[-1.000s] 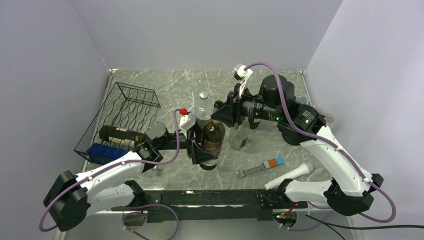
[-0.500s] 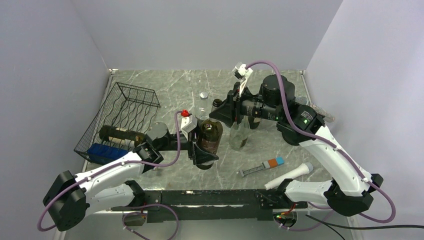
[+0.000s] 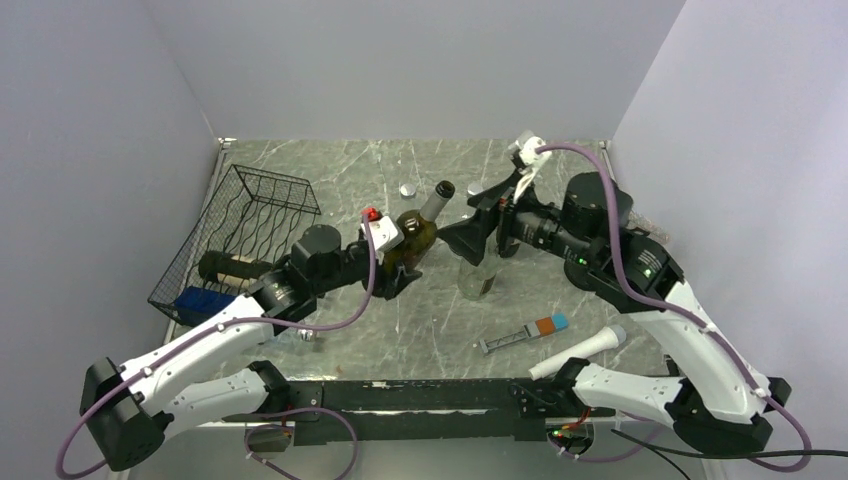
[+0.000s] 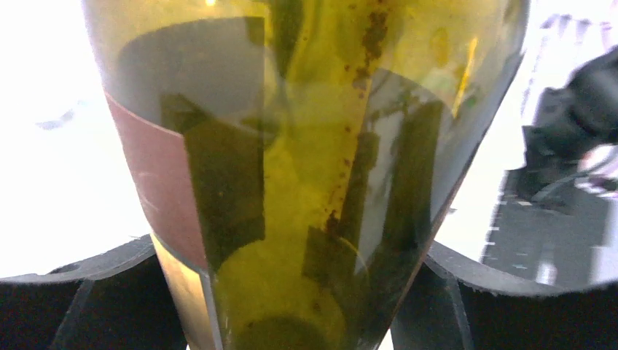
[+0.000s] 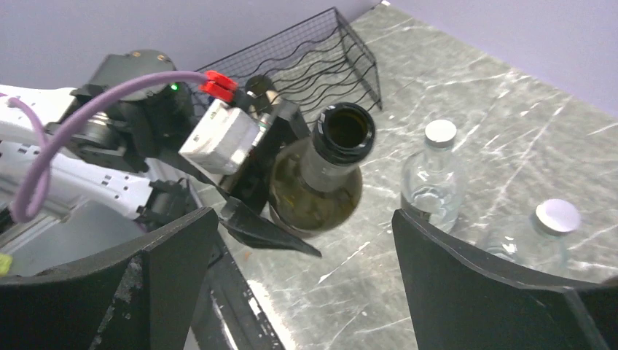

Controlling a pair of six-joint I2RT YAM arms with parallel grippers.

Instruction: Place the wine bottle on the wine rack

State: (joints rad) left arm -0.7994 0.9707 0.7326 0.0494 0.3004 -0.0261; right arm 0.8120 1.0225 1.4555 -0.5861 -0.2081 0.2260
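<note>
The wine bottle [image 3: 418, 232], olive-green glass with an open mouth, hangs tilted over the table, neck pointing up and to the right. My left gripper [image 3: 405, 265] is shut on its lower body; in the left wrist view the wine bottle [image 4: 313, 146] fills the space between both fingers [image 4: 87, 299]. My right gripper [image 3: 463, 240] stands open just right of the neck, holding nothing. From the right wrist the wine bottle [image 5: 321, 182] sits ahead of the wide-apart jaws of the right gripper [image 5: 304, 219]. The black wire wine rack [image 3: 262, 215] lies at the left.
A dark bottle [image 3: 238, 268] and a blue box [image 3: 205, 303] lie in the rack's near end. Two clear capped bottles [image 5: 436, 175] [image 5: 543, 233] stand near the right gripper. A marker-like tube [image 3: 525, 334] and a white cylinder [image 3: 580, 352] lie front right.
My right gripper has opened, let go of the bottle's neck and drawn back to the right. The left gripper has tipped the bottle from upright to a slant and carried it a little further back.
</note>
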